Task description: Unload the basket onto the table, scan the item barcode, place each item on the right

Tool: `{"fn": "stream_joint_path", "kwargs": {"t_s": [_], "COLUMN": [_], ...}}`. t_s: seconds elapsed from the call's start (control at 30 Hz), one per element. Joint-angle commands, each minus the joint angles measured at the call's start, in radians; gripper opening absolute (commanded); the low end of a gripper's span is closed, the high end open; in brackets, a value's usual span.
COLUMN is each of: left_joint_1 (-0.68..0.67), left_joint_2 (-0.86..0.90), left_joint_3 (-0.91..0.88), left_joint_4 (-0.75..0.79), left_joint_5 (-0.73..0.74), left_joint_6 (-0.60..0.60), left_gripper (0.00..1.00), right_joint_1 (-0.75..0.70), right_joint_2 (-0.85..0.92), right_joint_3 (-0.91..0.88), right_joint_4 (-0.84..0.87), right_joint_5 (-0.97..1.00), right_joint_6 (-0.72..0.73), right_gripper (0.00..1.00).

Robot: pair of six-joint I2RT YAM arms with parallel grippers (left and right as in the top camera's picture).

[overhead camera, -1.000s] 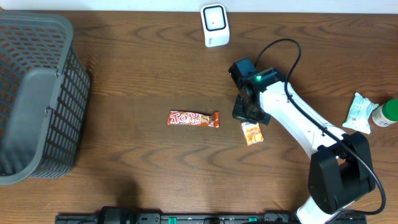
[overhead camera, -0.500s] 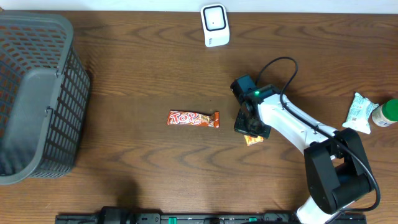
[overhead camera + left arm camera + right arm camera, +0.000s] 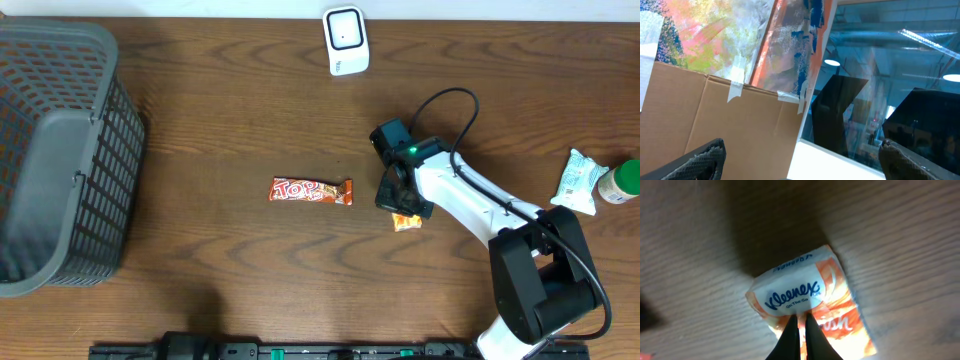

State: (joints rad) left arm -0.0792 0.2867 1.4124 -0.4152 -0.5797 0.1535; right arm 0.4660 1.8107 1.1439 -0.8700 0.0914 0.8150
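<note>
**Desk:** Where do we place the item at this moment?

**Floor:** We see the tissue pack (image 3: 805, 300) lying flat on the table (image 3: 220, 110), directly beneath the right gripper (image 3: 800, 319). Its fingers are drawn together, tips on the middle of the pack's printed face. Whether a fold of wrapper is caught between them, we cannot tell.

**Desk:** And how does the pack lie?

**Floor:** In the right wrist view its long axis runs slantwise, upper left to lower right, with the blue logo (image 3: 792, 295) toward the upper-left end. From overhead only its orange near end shows past the gripper.

**Desk:** Which way must it travel?

**Floor:** We judge the move turns on the scanner (image 3: 346, 40). It sits at the far edge of the table, well apart from the pack, beyond it and somewhat to the left. No barcode shows on the upper face, so we reckon the pack needs lifting and turning on the way.

**Desk:** And the other gripper?

**Floor:** The left gripper (image 3: 802, 145) is spread wide and holds nothing. It faces out at the room, not the table, and the overhead view does not show it. We take the right gripper as plainly the nearer. The chocolate bar (image 3: 311, 191) lies apart to the left.
</note>
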Motion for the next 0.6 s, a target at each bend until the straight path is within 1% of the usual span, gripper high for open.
{"fn": "stream_joint_path", "kwargs": {"t_s": [0.0, 0.13, 0.23, 0.33, 0.43, 0.47, 0.5, 0.53, 0.57], "left_joint_1": [0.005, 0.005, 0.005, 0.005, 0.005, 0.005, 0.005, 0.005, 0.005], "left_joint_2": [-0.006, -0.005, -0.006, -0.005, -0.005, -0.006, -0.005, -0.005, -0.005], "left_joint_3": [-0.001, -0.001, -0.001, -0.001, -0.001, -0.001, -0.001, -0.001, -0.001], "left_joint_4": [0.004, 0.004, 0.004, 0.004, 0.004, 0.004, 0.004, 0.004, 0.003], "left_joint_5": [-0.009, -0.009, -0.009, -0.009, -0.009, -0.009, -0.009, -0.009, -0.009], "left_joint_6": [-0.005, -0.005, -0.005, -0.005, -0.005, -0.005, -0.005, -0.005, -0.005], "left_gripper": [0.98, 0.98, 0.98, 0.98, 0.98, 0.98, 0.98, 0.98, 0.98], "right_joint_1": [0.000, 0.002, 0.002, -0.001, -0.003, -0.003, -0.003, -0.003, -0.003], "right_joint_2": [-0.002, -0.002, -0.005, -0.021, -0.048, -0.061, -0.069, -0.072, -0.074], "right_joint_3": [-0.041, -0.082, -0.075, -0.014, 0.090, 0.154, 0.191, 0.214, 0.232], "right_joint_4": [0.041, 0.090, 0.092, 0.076, -0.002, -0.053, -0.079, -0.092, -0.095], "right_joint_5": [0.118, 0.096, 0.076, 0.000, -0.023, -0.023, -0.022, -0.021, -0.017], "right_joint_6": [-0.012, -0.012, -0.029, -0.140, -0.162, -0.163, -0.167, -0.179, -0.193], "right_gripper": [0.02, 0.01, 0.01, 0.01, 0.01, 0.07, 0.20, 0.24, 0.24]}}
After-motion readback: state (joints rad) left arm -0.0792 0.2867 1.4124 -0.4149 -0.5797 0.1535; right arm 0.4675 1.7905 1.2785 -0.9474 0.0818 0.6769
